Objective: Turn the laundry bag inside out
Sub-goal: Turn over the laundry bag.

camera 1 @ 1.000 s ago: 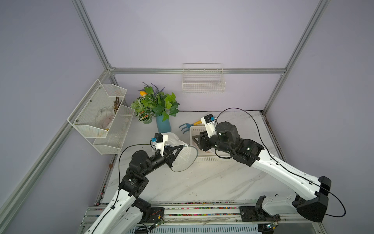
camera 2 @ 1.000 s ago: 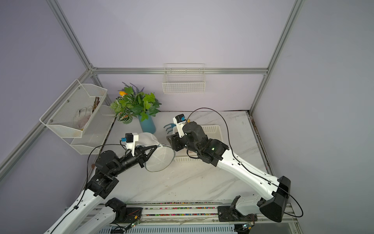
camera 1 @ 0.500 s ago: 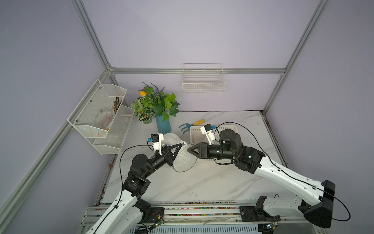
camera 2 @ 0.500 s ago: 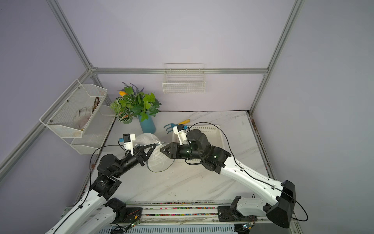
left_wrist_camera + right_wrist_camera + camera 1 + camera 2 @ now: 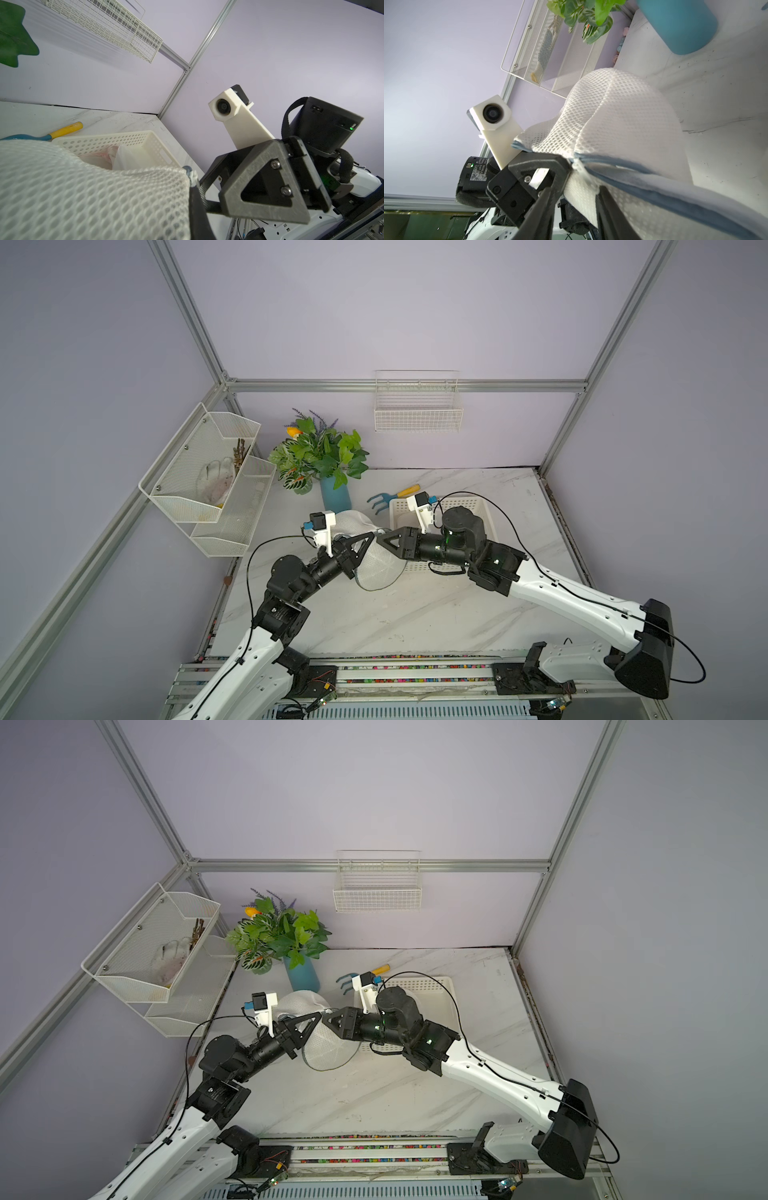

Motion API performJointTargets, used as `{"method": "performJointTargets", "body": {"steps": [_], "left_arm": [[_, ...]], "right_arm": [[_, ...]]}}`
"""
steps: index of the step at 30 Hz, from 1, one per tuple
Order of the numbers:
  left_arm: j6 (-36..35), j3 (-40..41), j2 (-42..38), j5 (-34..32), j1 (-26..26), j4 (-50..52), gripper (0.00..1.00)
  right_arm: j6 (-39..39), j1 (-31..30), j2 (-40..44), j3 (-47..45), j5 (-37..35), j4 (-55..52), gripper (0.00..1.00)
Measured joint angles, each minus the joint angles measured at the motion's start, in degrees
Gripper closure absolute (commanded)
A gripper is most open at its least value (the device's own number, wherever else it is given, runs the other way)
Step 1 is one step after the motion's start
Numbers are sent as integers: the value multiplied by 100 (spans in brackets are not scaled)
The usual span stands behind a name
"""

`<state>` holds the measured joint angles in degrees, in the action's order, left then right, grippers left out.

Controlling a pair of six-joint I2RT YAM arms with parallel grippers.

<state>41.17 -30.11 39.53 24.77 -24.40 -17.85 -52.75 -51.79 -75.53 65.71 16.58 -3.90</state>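
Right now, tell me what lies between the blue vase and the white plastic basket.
A small blue hand rake with a yellow handle lies between the vase and the basket, seen in both top views.

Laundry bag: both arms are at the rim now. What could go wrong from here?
1. The left gripper and right gripper meet at nearly the same spot on the rim of the laundry bag, so their fingers may collide.
2. In the right wrist view the right fingers straddle bunched mesh and might pinch both layers, blocking inversion.
3. The bag's far end sits close to the blue vase, and a hard pull could knock it.
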Motion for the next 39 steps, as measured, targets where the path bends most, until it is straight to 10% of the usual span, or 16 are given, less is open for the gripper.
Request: {"method": "performJointTargets", "body": {"steps": [10, 30, 39], "left_arm": [[20, -9, 0, 39, 0, -81, 100], [-188, -232, 0, 162, 0, 232, 100], [-286, -232, -24, 179, 0, 293, 100]], "right_arm": [[-68, 0, 4, -72, -321, 92, 62], [-151, 0, 4, -120, -380, 564, 100], [-127, 4, 81, -179, -487, 564, 71]]}}
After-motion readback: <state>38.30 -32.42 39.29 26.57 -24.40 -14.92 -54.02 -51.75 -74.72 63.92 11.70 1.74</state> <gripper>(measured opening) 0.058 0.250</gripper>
